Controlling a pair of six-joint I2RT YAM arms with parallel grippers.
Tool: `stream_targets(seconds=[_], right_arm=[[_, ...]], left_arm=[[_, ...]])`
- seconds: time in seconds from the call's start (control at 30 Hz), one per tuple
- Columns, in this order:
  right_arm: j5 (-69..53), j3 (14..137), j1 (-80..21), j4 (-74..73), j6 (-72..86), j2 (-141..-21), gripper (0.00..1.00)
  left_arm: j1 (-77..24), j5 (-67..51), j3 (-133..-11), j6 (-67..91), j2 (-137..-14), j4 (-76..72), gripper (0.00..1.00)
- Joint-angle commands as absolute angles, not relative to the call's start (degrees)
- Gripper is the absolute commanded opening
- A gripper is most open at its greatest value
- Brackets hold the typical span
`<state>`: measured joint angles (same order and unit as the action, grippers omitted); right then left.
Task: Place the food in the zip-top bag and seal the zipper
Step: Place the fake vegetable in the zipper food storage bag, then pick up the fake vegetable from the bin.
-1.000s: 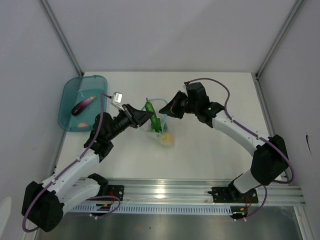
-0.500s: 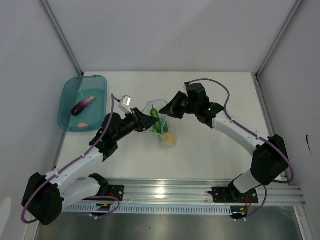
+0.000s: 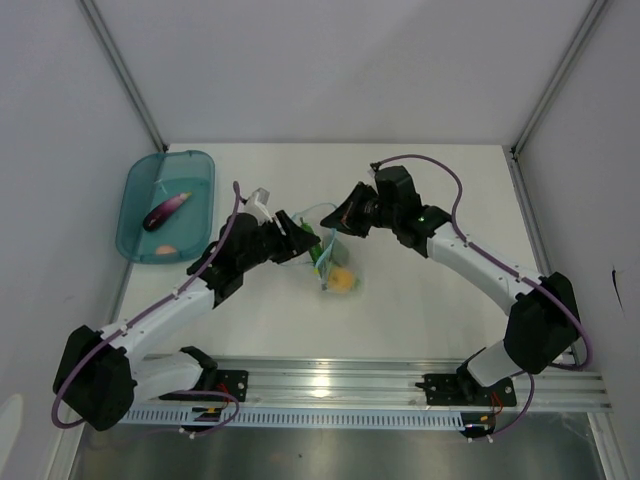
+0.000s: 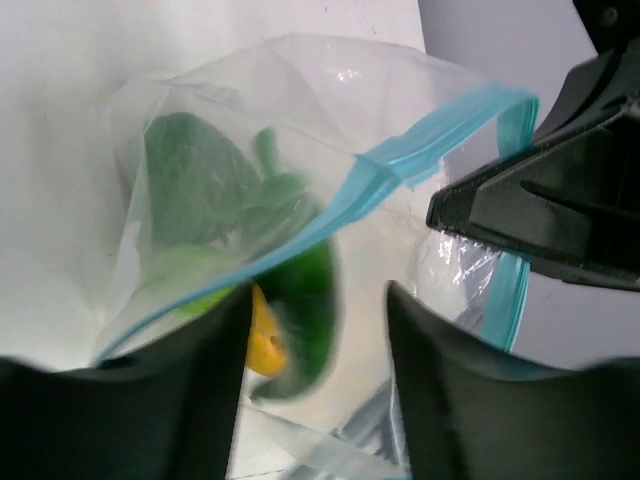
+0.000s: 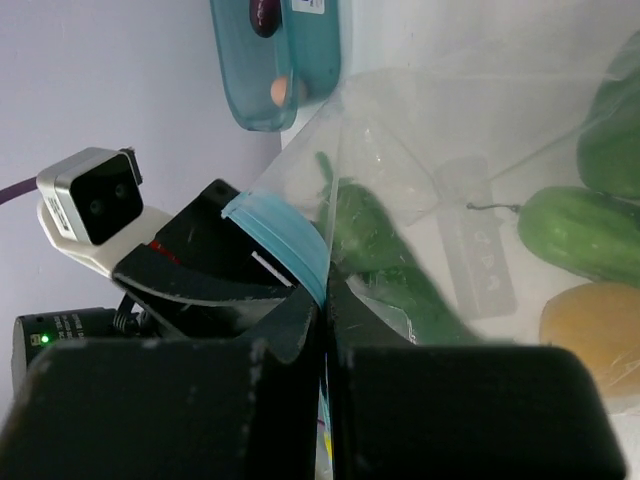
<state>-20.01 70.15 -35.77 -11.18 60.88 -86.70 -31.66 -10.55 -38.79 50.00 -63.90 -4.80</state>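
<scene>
**Between the two tools, one more green piece is in the bag**

At the mouth of the zip-top bag (image 4: 200, 130), my left tool (image 3: 300, 238) has come down. One second ago it held a green piece (image 4: 305, 300) up beside the opening. Now its fingers are spread and this piece sits beyond them, inside the clear plastic. I judge it released, although the wrist view is blurred there. The right tool (image 3: 340, 222) is pressed together on the zipper (image 4: 400, 165) and holds the rim up as before.

For the task this means one more food is packed. The yellow fruit (image 3: 341, 281) is lower in the bag, on the near side of both tools. The eggplant (image 3: 166, 210) and a pinkish piece (image 3: 167, 250) wait in the teal tub (image 3: 135, 190), far to the outer side of the left tool, so sealing is not yet due.

The bag's long axis runs from the right tool down toward the arm bases, with its bottom on the worktop (image 3: 430, 300). The mouth points up and toward the left tool, and the blue strip stretches between the two tools.
</scene>
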Motion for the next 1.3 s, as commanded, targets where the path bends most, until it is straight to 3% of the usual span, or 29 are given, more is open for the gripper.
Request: stream_targets(seconds=[0.0,0.03,0.13,0.17,0.2,0.87,1.27], right_arm=[[-18.6,70.2,-35.9,-10.6,59.2,-83.5,0.00],[-18.3,70.2,-35.8,-10.9,59.1,-83.2,0.00],[-18.3,70.2,-35.7,-10.9,58.8,-83.0,0.00],[-18.6,70.1,-35.6,-10.9,58.7,-83.0,0.00],[-18.7,70.1,-35.6,-10.8,58.7,-83.1,0.00],[-15.3,66.8,-34.2,-14.3,53.0,-82.4,0.00],[-12.3,72.2,-36.4,-19.5,40.8,-82.0,0.00]], left_arm=[[-32.1,-9.2,-43.4,51.4,-64.1,-1.9,0.62],[-32.2,-8.9,-44.1,51.1,-64.1,-1.4,0.72],[-32.2,-7.8,-46.0,49.8,-63.9,2.4,0.88],[-32.1,-7.9,-45.8,49.7,-63.7,2.5,0.98],[-32.2,-8.2,-45.4,49.3,-63.1,2.1,0.99],[-31.1,-5.9,-41.9,39.0,-48.5,-1.8,0.94],[-20.7,-3.1,-39.4,44.6,-46.8,3.9,0.94]])
